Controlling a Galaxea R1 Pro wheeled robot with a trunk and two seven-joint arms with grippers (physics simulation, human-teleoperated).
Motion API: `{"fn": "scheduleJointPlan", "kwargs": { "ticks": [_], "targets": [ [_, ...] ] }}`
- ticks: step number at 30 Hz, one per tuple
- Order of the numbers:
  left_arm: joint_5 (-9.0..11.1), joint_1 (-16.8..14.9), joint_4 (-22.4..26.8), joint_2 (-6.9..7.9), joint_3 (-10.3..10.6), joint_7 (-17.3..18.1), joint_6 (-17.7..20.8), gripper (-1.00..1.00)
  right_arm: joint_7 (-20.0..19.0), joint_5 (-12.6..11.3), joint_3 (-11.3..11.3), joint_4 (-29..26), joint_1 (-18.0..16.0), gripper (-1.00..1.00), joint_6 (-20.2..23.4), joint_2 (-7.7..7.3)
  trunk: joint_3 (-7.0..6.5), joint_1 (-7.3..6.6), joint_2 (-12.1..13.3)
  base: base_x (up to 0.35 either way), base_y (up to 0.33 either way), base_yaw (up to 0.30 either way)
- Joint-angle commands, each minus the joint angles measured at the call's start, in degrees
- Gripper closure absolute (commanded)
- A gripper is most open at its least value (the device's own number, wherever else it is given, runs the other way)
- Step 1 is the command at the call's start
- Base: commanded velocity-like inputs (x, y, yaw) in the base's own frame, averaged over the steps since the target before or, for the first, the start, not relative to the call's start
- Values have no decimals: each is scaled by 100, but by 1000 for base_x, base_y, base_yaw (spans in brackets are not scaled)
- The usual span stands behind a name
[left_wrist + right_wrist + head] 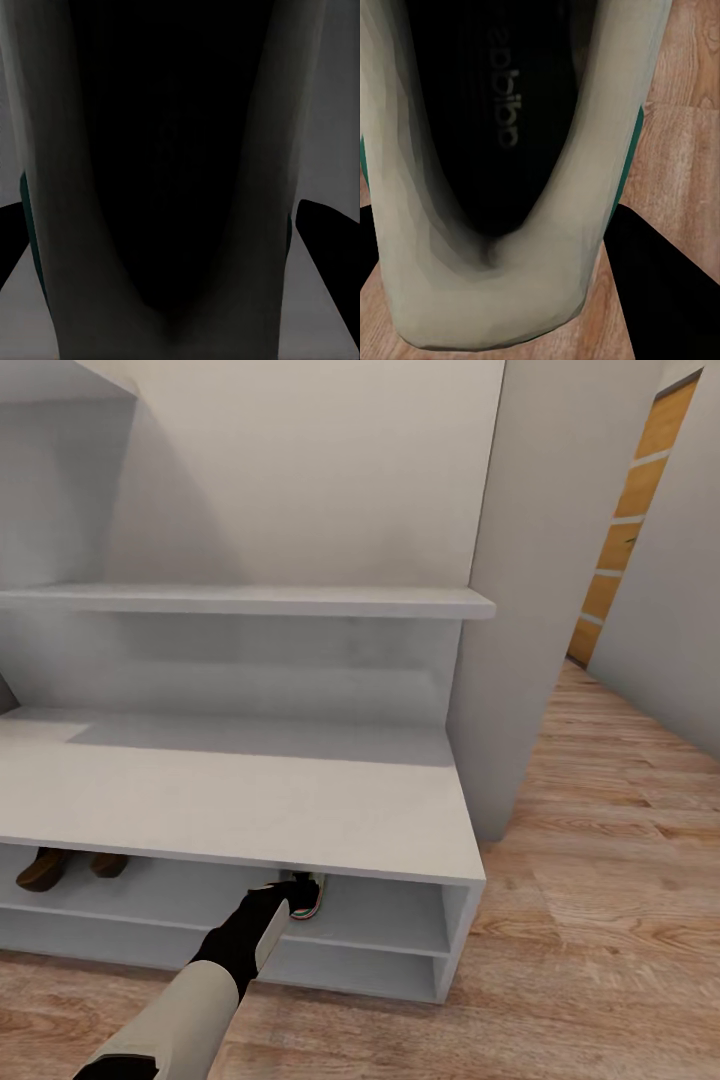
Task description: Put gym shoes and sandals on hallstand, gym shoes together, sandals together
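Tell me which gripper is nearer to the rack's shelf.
Left. The left gripper reaches into the shelf with a sneaker; the right gripper holds the other sneaker over the wood floor.

Head cam: high, looks fwd and down over rack (300, 800) and floor (600, 920). L wrist cam: v. close, looks into a shoe (67, 225), dim. R wrist cam: v. close on another shoe (405, 225), floor behind; shares floor w/ head cam.

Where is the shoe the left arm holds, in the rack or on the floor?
In the rack: the gym shoe sits inside the hallstand upper open shelf, at the left gripper.
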State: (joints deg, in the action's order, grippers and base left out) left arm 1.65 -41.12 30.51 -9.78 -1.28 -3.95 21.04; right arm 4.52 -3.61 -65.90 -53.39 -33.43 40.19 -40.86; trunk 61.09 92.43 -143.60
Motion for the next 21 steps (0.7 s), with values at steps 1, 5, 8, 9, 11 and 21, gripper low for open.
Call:
{"fn": "scheduleJointPlan", "kwargs": {
  "ticks": [1,5,8,9,11,21],
  "targets": [
    [17,-1,12,-2,-13,-17,32,100,40,-43,-2,-5,-6,100,23,-1,5,-1,-2,0,0,0],
    [14,-1,15,-4,-13,-18,37,-100,40,-43,-2,-4,-6,100,24,-1,5,-1,-2,0,0,0],
    [12,-1,16,0,-16,-15,35,-100,40,-43,-2,-4,-6,100,24,-1,5,-1,-2,0,0,0],
    [10,-1,16,1,-19,-16,33,-100,40,-43,0,-4,-6,100,24,-1,5,-1,-2,0,0,0],
    [6,-1,16,2,-20,-17,33,-100,40,-43,-1,-4,-6,100,22,-1,5,-1,-2,0,0,0],
    [2,-1,16,11,-30,-17,32,-100,40,-43,-1,-4,-6,100,23,-1,5,-1,-2,-15,0,0]
  ]
}}
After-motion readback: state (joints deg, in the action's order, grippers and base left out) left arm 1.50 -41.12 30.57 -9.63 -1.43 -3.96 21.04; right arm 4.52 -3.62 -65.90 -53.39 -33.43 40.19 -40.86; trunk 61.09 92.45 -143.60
